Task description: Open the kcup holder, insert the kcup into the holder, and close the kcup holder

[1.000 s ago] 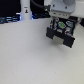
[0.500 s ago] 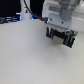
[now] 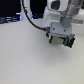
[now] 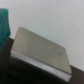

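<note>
In the exterior view my gripper (image 3: 61,40) hangs from the white arm at the upper right, low over the white table (image 3: 25,60). Its dark fingers are blurred, with teal pads on them, and I cannot tell whether they are open or shut. In the wrist view a flat grey rectangular plate (image 4: 40,50) lies on a black body (image 4: 7,62), which looks like a handle of the kcup holder seen close up. A teal-green patch (image 4: 4,20) shows at the picture's edge; it looks like a pad on my finger. Only part of a finger shows in the wrist view.
A black cable (image 3: 31,19) loops from the arm across the back of the table. Dark equipment (image 3: 9,20) stands along the far edge at the exterior view's left. The white arm base (image 3: 50,17) is behind the gripper.
The arm has shifted slightly and the gripper sits a little lower in the exterior view than half a second ago. Nothing else visibly moved.
</note>
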### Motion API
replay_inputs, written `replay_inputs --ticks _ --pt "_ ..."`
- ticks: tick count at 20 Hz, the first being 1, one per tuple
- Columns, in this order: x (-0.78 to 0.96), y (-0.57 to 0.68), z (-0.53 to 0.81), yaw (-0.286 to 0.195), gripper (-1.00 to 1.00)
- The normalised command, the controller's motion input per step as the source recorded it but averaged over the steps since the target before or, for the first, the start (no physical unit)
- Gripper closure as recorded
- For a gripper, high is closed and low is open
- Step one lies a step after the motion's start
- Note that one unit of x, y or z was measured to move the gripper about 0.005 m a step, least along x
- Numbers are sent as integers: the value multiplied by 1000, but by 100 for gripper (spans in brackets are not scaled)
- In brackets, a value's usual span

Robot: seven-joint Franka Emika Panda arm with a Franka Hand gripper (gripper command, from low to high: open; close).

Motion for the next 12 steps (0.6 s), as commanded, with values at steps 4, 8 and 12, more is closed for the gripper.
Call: replay_inputs --ticks 4,8,12 --pt "-359 402 -17 146 -100" --pt "-423 541 15 97 -100" --pt "-530 561 52 87 -100"
